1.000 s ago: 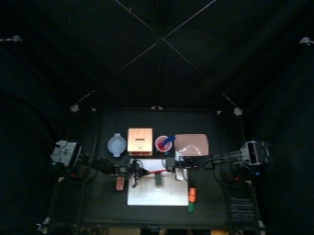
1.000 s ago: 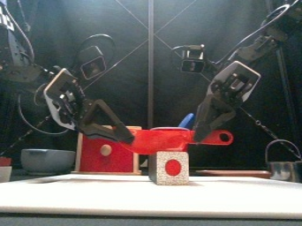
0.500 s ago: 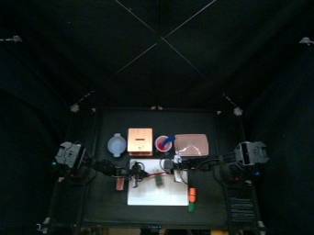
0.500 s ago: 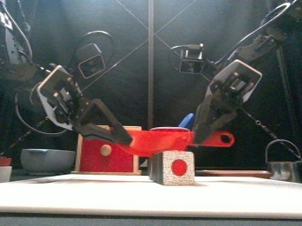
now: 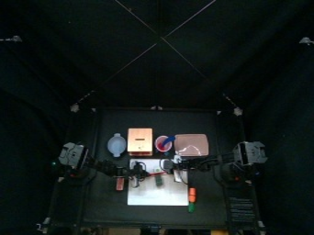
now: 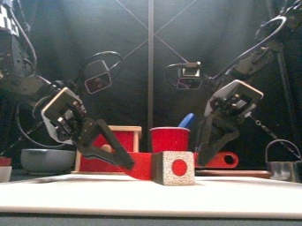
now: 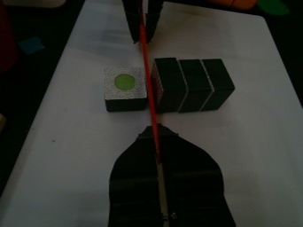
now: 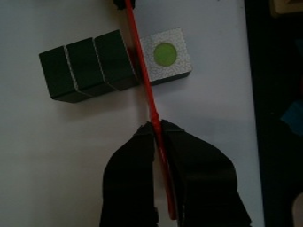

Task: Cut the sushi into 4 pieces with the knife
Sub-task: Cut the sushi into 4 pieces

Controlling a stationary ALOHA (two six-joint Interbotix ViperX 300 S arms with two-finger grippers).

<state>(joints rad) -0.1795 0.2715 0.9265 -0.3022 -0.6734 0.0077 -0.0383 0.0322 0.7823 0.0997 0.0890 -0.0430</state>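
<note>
Left wrist view: your left gripper and right gripper each clamp an end of the red knife. Its blade lies along the gap between the sushi end piece and the three joined blocks on the white cutting board. The blocks look light, stiff and apt to skid, so press on the seams.

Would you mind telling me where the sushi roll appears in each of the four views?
Top view: sushi roll, small, on the white cutting board.
Front view: the roll stands centre foreground, red-dotted end toward the camera.
Left wrist view: three blocks on one side of the red knife, one piece on the other.
Right wrist view: the same split, mirrored.
Shared landmark: the knife across the roll.
</note>
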